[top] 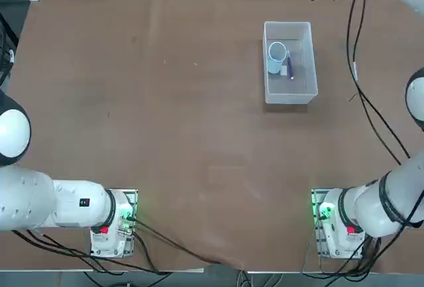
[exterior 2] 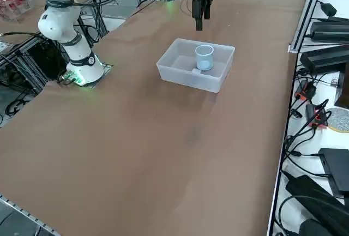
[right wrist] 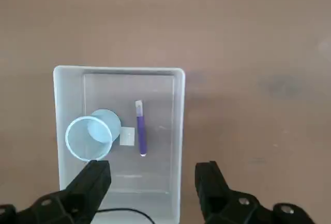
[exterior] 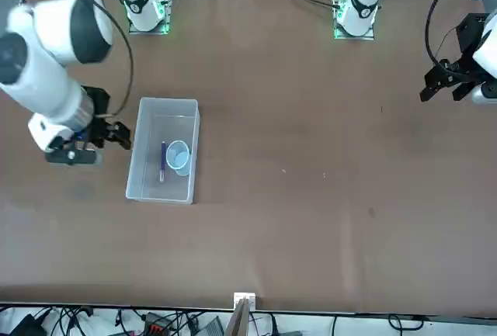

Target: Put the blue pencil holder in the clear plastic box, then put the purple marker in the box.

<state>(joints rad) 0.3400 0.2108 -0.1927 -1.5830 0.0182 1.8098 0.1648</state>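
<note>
Purple marker (right wrist: 140, 129) and blue pencil holder (right wrist: 92, 137) both sit inside the clear plastic box (right wrist: 177, 110), so the task looks complete. The right gripper (right wrist: 152, 178) hangs above the box's near edge, its fingers (right wrist: 96, 178) spread wide with nothing between them. Within the box, the holder stands upright and the marker lies flat just beside it. From the side, the marker is hard to pick out.
</note>
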